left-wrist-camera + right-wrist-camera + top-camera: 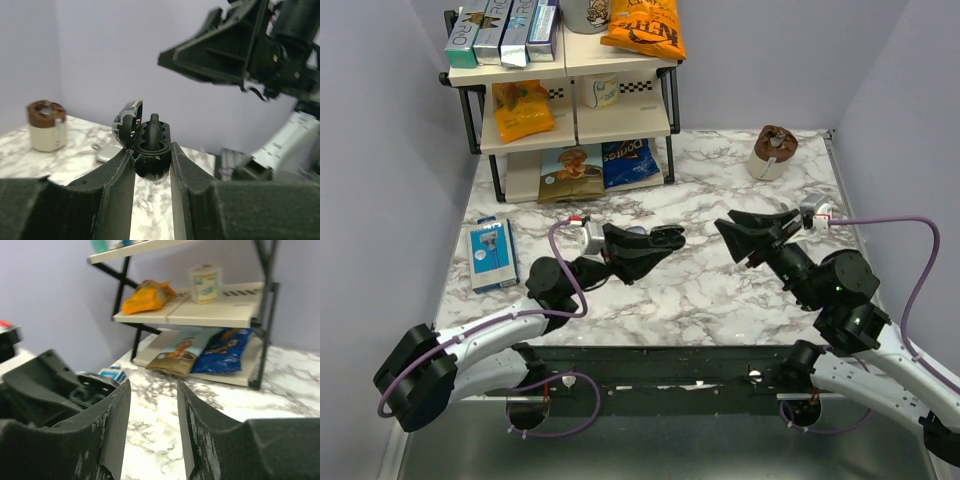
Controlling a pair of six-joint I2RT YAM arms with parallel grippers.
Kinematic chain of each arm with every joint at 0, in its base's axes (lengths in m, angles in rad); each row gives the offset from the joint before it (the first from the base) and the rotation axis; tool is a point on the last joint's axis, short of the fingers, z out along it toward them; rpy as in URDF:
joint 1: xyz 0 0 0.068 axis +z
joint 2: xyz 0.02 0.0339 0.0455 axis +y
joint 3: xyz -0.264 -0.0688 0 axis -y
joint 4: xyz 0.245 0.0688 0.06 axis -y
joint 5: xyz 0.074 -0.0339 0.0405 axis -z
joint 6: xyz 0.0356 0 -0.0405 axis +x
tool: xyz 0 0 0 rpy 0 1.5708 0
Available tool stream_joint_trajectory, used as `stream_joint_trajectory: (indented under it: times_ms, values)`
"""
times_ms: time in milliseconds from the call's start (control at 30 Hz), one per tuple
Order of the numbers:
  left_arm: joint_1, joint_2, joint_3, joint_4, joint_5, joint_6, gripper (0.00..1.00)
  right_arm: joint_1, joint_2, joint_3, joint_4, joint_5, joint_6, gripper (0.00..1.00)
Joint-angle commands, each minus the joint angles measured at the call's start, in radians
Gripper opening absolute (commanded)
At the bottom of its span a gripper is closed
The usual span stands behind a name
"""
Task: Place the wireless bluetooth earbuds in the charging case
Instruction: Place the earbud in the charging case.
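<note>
Left gripper (151, 152) clamped on charging case (150, 140); case upright between my fingertips, lid (126, 121) open. Right gripper (152, 386) fingers apart, gripping nothing, tips facing case, near.

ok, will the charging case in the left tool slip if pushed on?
Probably rigid: the charging case looks like hard moulded plastic. Its rounded glossy shell may twist in the left tool. The open lid looks hinged, likely fragile.

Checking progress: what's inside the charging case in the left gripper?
The charging case shows a black moulded insert; the left gripper covers its sides; whether earbuds sit inside cannot be told.
</note>
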Motion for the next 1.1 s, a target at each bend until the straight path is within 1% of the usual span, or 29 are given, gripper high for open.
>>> stream_joint_trajectory:
  times_ms: [0, 33, 100, 133, 233, 367, 433, 633, 767, 900, 1000, 1033, 1067]
  values:
    - [0.081, 0.039, 0.058, -0.021, 0.424, -0.181, 0.0, 0.006, 0.021, 0.108, -0.19, -0.311, -0.084, 0.49]
    - [0.097, 0.065, 0.072, -0.023, 0.463, -0.219, 0.0, 0.006, 0.023, 0.122, -0.21, -0.391, -0.087, 0.49]
    - [0.104, 0.085, 0.11, -0.041, 0.526, -0.241, 0.0, 0.007, 0.038, 0.154, -0.278, -0.445, -0.092, 0.47]
    - [0.104, 0.094, 0.119, -0.053, 0.534, -0.241, 0.0, 0.006, 0.056, 0.186, -0.302, -0.489, -0.092, 0.47]
    - [0.106, 0.102, 0.145, -0.092, 0.548, -0.227, 0.0, 0.006, 0.101, 0.246, -0.396, -0.552, -0.104, 0.44]
    - [0.107, 0.11, 0.167, -0.112, 0.56, -0.221, 0.0, 0.006, 0.145, 0.277, -0.464, -0.539, -0.119, 0.38]
    - [0.106, 0.113, 0.173, -0.118, 0.569, -0.227, 0.0, 0.006, 0.155, 0.281, -0.473, -0.527, -0.12, 0.37]
    - [0.103, 0.094, 0.17, -0.159, 0.576, -0.208, 0.0, 0.006, 0.185, 0.281, -0.471, -0.513, -0.118, 0.37]
    - [0.095, 0.087, 0.172, -0.197, 0.568, -0.185, 0.0, 0.006, 0.195, 0.274, -0.461, -0.519, -0.12, 0.42]
    - [0.095, 0.085, 0.173, -0.23, 0.545, -0.168, 0.0, 0.007, 0.195, 0.268, -0.441, -0.534, -0.11, 0.43]
    - [0.094, 0.085, 0.179, -0.248, 0.543, -0.165, 0.0, 0.006, 0.195, 0.263, -0.419, -0.569, -0.097, 0.37]
    - [0.094, 0.085, 0.182, -0.254, 0.543, -0.161, 0.0, 0.006, 0.204, 0.266, -0.418, -0.589, -0.093, 0.32]
    - [0.094, 0.085, 0.188, -0.271, 0.543, -0.158, 0.0, 0.006, 0.218, 0.275, -0.424, -0.601, -0.087, 0.3]
